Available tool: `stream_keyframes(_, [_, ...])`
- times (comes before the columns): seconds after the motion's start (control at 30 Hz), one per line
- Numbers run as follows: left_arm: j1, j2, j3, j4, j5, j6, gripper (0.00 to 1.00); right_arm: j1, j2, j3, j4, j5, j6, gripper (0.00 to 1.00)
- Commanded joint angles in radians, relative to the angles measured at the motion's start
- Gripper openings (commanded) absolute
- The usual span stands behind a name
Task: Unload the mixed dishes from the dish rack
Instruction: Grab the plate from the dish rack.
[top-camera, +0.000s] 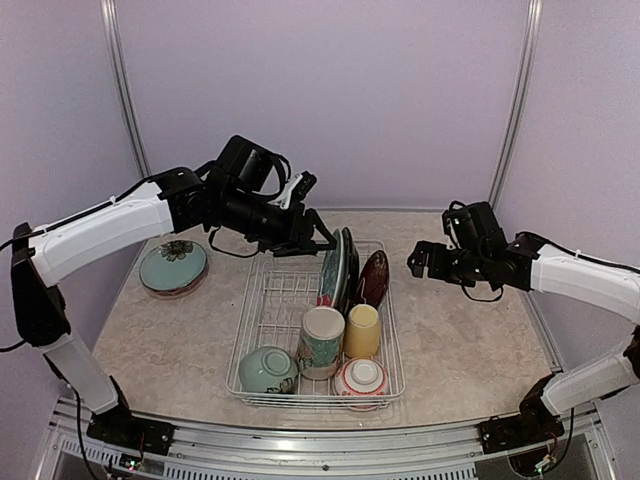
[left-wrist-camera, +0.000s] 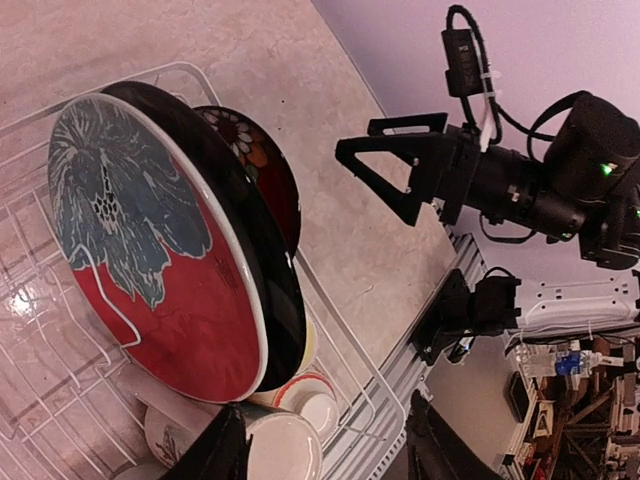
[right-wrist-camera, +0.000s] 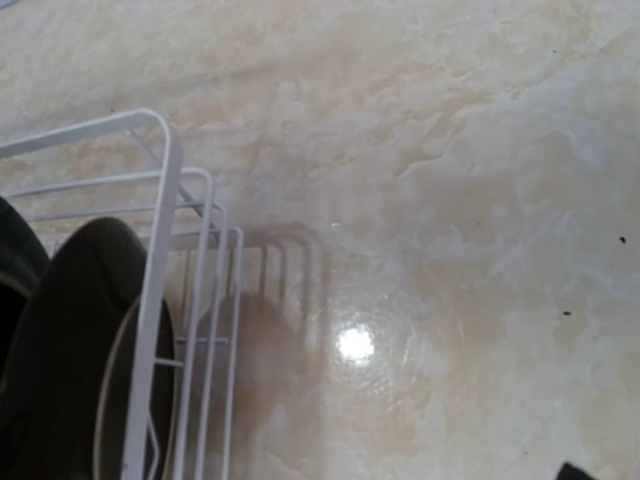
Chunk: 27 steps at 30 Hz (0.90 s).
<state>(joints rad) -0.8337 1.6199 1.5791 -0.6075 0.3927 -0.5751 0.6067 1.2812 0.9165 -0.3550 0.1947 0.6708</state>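
The white wire dish rack (top-camera: 262, 310) holds three plates upright at its back right: a red floral plate (top-camera: 334, 268) with a blue flower (left-wrist-camera: 160, 260), a dark-rimmed plate (top-camera: 350, 262) (left-wrist-camera: 275, 310) and a small dark red floral plate (top-camera: 373, 277) (left-wrist-camera: 262, 165). In front stand a tall green floral mug (top-camera: 321, 342), a yellow cup (top-camera: 362, 330), a pale-green bowl (top-camera: 267, 368) and a red-and-white bowl (top-camera: 361, 377). My left gripper (top-camera: 312, 232) (left-wrist-camera: 325, 450) is open and empty just above and left of the plates. My right gripper (top-camera: 416, 260) is open and empty right of the rack.
A teal plate (top-camera: 174, 264) lies on a pink plate on the table left of the rack. The right wrist view shows the rack's corner wires (right-wrist-camera: 160, 250), a dark plate edge (right-wrist-camera: 70, 350) and bare marble table (right-wrist-camera: 450, 200). Purple walls stand close behind.
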Motion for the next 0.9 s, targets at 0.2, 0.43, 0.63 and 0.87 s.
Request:
stream_keyframes(0.2, [-0.102,0.188,0.174,-0.102,-0.223,0.035,0.33,0.007,-0.082,-0.057,0.009,0.039,-0.013,1.00])
stream_keyframes(0.43, [-0.133,0.240,0.215,-0.143,-0.352,0.020,0.26,0.007,-0.094,-0.072,0.018,0.037,-0.015,1.00])
stream_keyframes(0.63, [-0.136,0.289,0.272,-0.216,-0.390,-0.005,0.26,0.008,-0.094,-0.088,0.027,0.037,-0.014,1.00])
stream_keyframes(0.87, [-0.137,0.338,0.320,-0.255,-0.389,-0.009,0.29,0.008,-0.100,-0.092,0.024,0.040,-0.013,1.00])
